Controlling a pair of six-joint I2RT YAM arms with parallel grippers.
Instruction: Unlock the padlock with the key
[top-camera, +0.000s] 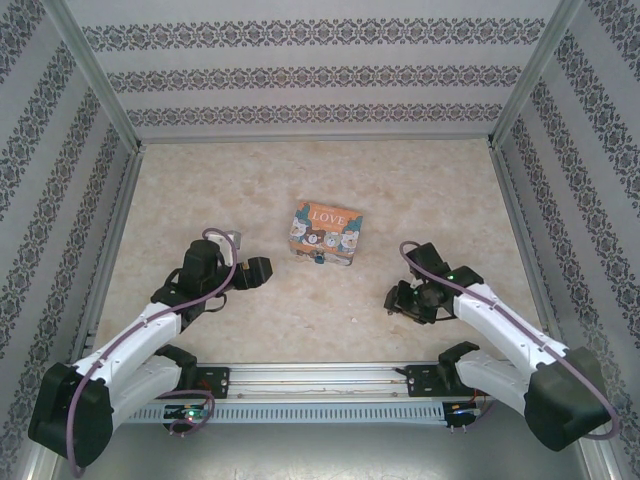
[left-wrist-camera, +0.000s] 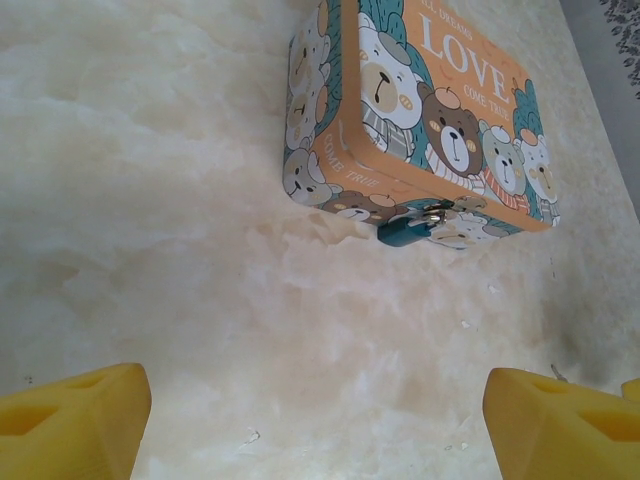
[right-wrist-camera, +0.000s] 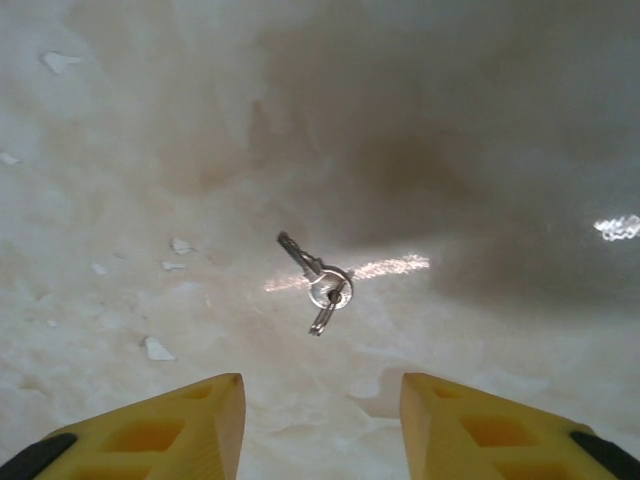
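Key (right-wrist-camera: 309, 266) flat, blade toward upper left

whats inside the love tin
The inside cannot be seen. The tin has its lid down, and the padlock hangs at its front edge. Whatever it holds is covered by the lid.

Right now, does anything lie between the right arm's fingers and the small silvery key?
Nothing visible does: the small silvery metal key lies on bare marbled tabletop, ahead of the right arm's open yellow fingers.
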